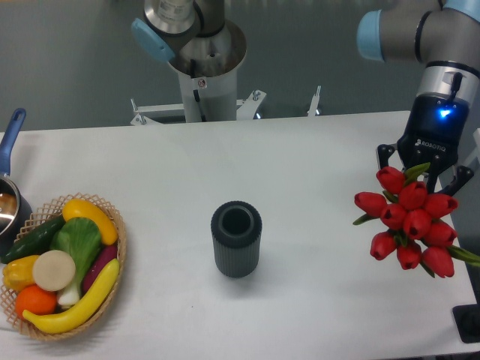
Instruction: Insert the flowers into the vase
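Note:
The vase (236,238) is a small dark grey ribbed cylinder standing upright in the middle of the table, its round mouth facing up and empty. The flowers (409,221), a bunch of red tulip buds with green leaves, are at the far right, well apart from the vase. My gripper (426,184) comes down from above right behind the bunch. The buds cover its fingertips, and its jaws look closed in on the hidden stems. The bunch sits with its buds up and tilted toward the camera, no stems showing.
A wicker basket (112,259) of toy fruit and vegetables sits at the front left, with a blue-handled pot (9,191) behind it. The robot base column (202,67) stands at the back centre. The table's right edge is close beside the flowers.

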